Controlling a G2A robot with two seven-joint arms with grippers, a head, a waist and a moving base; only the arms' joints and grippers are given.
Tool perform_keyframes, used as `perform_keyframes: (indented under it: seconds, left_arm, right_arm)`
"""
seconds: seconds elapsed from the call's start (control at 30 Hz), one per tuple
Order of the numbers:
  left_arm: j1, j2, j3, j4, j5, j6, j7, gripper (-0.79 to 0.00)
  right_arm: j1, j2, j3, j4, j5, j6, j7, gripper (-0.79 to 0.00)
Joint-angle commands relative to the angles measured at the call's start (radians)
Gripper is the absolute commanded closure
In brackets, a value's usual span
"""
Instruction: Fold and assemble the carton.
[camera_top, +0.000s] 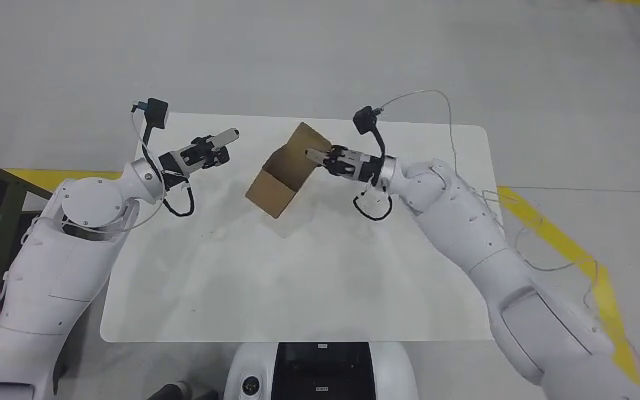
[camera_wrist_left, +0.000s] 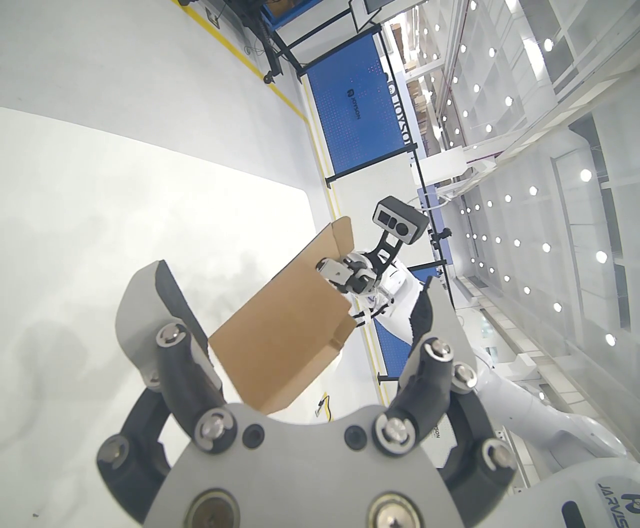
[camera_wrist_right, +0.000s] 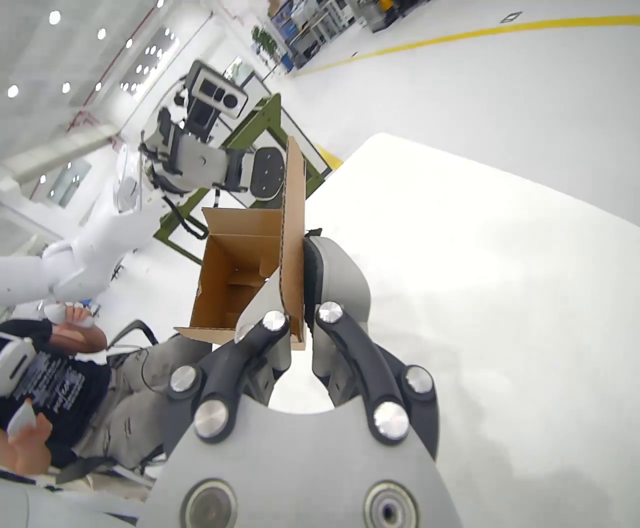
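Note:
A brown carton (camera_top: 285, 171) is held tilted above the white table (camera_top: 300, 280), its open mouth facing the right arm. My right gripper (camera_top: 315, 155) is shut on the carton's upper flap (camera_wrist_right: 292, 235), the cardboard edge pinched between both pads. The carton's inside (camera_wrist_right: 235, 270) shows folded bottom flaps. My left gripper (camera_top: 228, 136) is open, off to the carton's left and apart from it. In the left wrist view the carton (camera_wrist_left: 285, 320) hangs beyond the spread fingers (camera_wrist_left: 170, 295), with the right gripper (camera_wrist_left: 332, 272) gripping its far edge.
The table's far edge (camera_top: 400, 125) lies just behind both grippers. A green frame (camera_wrist_right: 260, 130) stands off the table's left side. A cable (camera_top: 420, 97) loops above the right wrist. Wide bare tabletop lies in front of the carton.

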Motion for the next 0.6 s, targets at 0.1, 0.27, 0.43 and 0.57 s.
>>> perform_keyframes:
  seconds: [0.1, 0.27, 0.43, 0.57]
  left_arm:
    - [0.000, 0.000, 0.000, 0.000, 0.000, 0.000, 0.000, -0.785]
    - [0.007, -0.005, 0.005, 0.000, 0.017, 0.005, 0.018, -0.785]
    - [-0.017, -0.008, 0.026, 0.021, 0.079, 0.008, -0.043, -0.785]
    - [-0.022, -0.008, 0.031, 0.023, 0.092, 0.003, -0.064, -0.785]
  right_arm:
    - [-0.175, 0.072, 0.145, -0.273, 0.001, 0.174, 0.023, 0.000]
    - [-0.292, 0.102, 0.219, -0.424, 0.010, 0.253, 0.031, 0.000]
    - [-0.292, 0.102, 0.219, -0.424, 0.010, 0.253, 0.031, 0.000]
    - [-0.292, 0.102, 0.219, -0.424, 0.010, 0.253, 0.031, 0.000]
